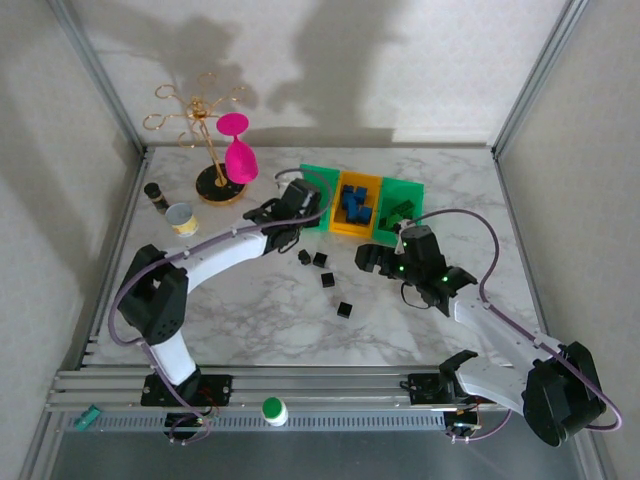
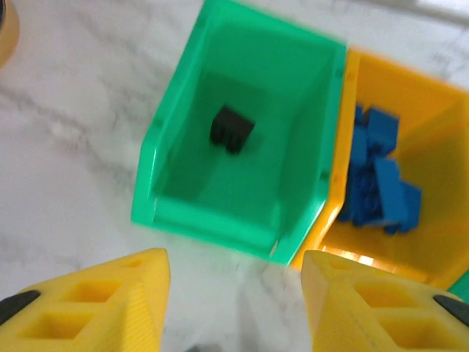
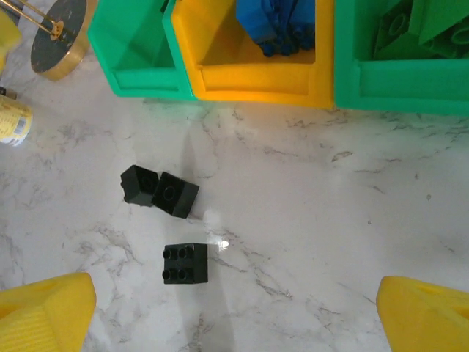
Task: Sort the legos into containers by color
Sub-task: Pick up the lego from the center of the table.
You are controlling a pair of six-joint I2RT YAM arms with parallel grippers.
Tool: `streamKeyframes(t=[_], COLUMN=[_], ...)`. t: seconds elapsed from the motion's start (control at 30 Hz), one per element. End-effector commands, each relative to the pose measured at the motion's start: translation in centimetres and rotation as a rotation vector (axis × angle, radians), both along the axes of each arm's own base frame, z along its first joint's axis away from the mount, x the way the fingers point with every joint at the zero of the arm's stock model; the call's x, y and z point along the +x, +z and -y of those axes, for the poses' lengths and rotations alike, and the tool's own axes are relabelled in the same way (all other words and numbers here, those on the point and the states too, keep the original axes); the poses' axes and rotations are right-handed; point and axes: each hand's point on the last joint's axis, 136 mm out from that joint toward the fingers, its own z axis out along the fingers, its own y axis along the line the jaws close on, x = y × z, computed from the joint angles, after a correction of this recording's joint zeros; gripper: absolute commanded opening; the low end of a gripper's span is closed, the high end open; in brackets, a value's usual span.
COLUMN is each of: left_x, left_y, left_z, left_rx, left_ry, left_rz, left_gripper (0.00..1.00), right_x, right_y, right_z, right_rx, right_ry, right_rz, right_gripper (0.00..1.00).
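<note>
Marble table point(image 1: 250, 335): gold stand point(image 1: 216, 184), pink glass point(image 1: 238, 155), tin can point(image 1: 180, 217) near bins point(image 1: 350, 229).

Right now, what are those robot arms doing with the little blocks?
They're sorting legos by colour into three joined bins. The left gripper hovers open over the left green bin, where one black brick lies. Blue bricks sit in the yellow bin, green bricks in the right green bin. Four black bricks wait on the table near the open right gripper.
</note>
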Motion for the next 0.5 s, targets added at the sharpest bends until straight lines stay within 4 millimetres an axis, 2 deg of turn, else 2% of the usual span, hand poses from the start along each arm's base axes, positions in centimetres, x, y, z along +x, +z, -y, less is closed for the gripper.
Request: streamKeyframes(t=[0.0, 0.17, 0.47], left_x=[-2.5, -4.3, -4.3], left_y=[-1.3, -3.5, -7.4], left_z=[-1.0, -1.0, -1.0], left_rx=[0.024, 0.031, 0.07], left_ry=[0.056, 0.084, 0.13], left_rz=[-0.053, -0.1, -0.177], left_gripper=[0.53, 0.58, 0.63], right_x=[-0.4, -0.8, -0.6], right_y=[0.0, -0.9, -1.3], right_z=[-1.0, -1.6, -1.1], right_rx=[0.036, 0.058, 0.034], right_ry=[0.05, 0.063, 0.033], right_rz=[0.03, 0.02, 0.018], right_gripper=[0.99, 0.99, 0.99])
